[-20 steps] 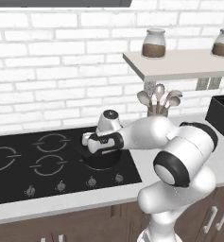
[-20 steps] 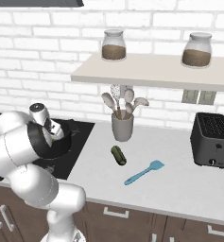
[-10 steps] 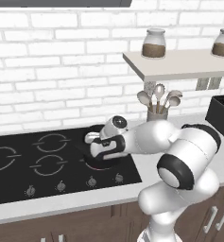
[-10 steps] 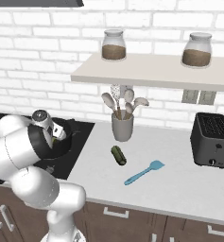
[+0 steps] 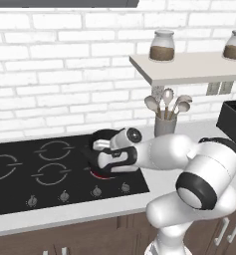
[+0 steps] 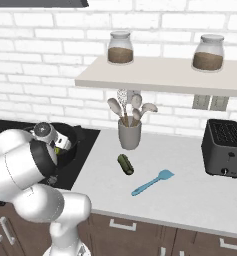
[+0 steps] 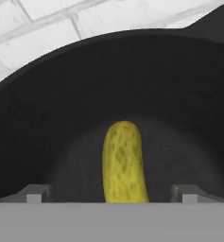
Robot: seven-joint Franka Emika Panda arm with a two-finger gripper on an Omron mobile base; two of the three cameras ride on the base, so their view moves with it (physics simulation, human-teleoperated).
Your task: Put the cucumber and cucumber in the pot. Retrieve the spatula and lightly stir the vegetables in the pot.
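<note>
So your gripper (image 7: 111, 194) hangs with jaws spread wide, the yellow-green cucumber (image 7: 124, 163) lying loose inside the pot (image 7: 52, 118). Farther off, the darker cucumber (image 6: 125, 164) and spatula (image 6: 152, 182) wait on the counter (image 6: 190, 200).

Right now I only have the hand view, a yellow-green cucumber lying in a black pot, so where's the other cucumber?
Observer: The darker green cucumber lies on the counter, in front of the grey utensil holder.
Operator: And the spatula?
Observer: The light-blue spatula lies on the same counter, right of that cucumber, apart from it.
Operator: Where does the pot sit?
Observer: The pot is on the black cooktop, over its near-right burner, with the open gripper at it, jaws either side of the yellow-green cucumber.
</note>
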